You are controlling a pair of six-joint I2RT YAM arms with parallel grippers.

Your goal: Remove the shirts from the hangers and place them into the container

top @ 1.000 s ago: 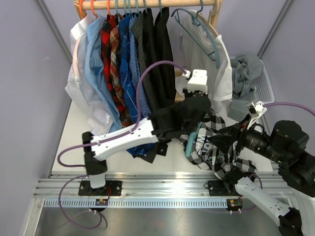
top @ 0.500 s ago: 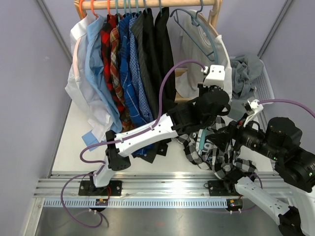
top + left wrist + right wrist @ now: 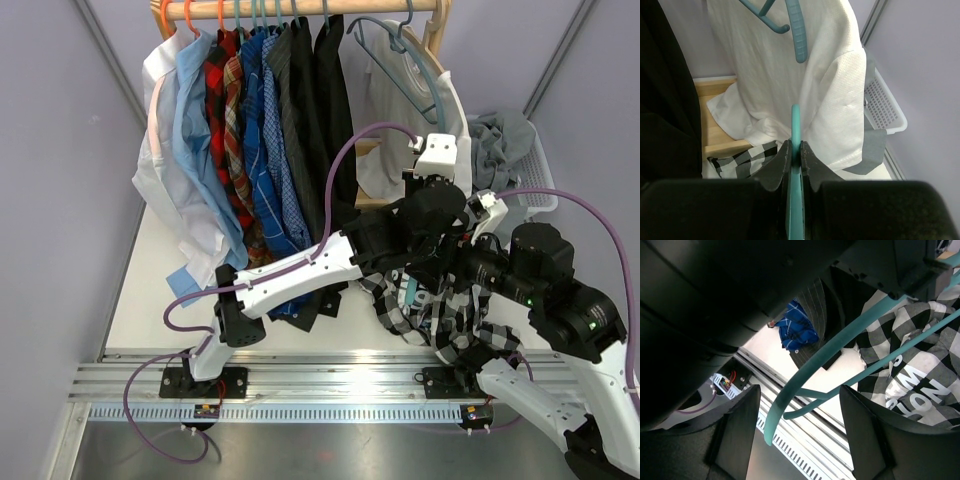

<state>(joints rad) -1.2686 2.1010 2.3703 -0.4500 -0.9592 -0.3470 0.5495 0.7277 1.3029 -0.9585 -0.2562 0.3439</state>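
Step in hand: taking the thin teal plastic hanger, already bare of the black-and-white check button-up shirt (image 3: pixel 900 355), into my right hand. My left hand (image 3: pixel 795 155) was clamped shut on the hanger, lower centre of the left wrist view. My right hand (image 3: pixel 799 390) stood wide open, holding nothing; the shirt lay at the right of its frame. Next, I judged: close my right hand on the bare hanger, let go with my left, and later carry the shirt to the white lattice plastic basket (image 3: pixel 541 178), upper right in the top view.
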